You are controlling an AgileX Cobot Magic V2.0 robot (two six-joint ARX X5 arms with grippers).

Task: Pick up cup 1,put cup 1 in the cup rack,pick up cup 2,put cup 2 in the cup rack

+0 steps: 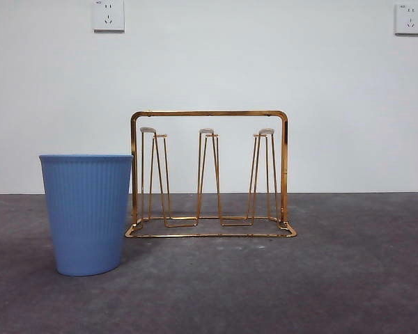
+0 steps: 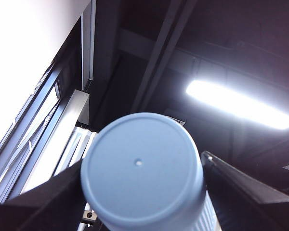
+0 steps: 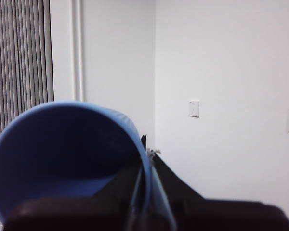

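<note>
Mid-carry, nothing racked: left pincer clamped around a pale blue plastic cup, right pincer pinching the same blue cup by its rim, gold wire cup rack bare at frame centre; next, probably upending one cup over a prong.

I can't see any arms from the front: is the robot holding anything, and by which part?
Yes. The left gripper clamps a blue cup by its ribbed sides, base toward that camera; the right gripper pinches the same blue cup by its rim.

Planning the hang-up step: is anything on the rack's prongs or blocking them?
Nothing visible. The cup rack's prongs are bare; a blue cup stands on the table beside one end, lower than the tips.
</note>
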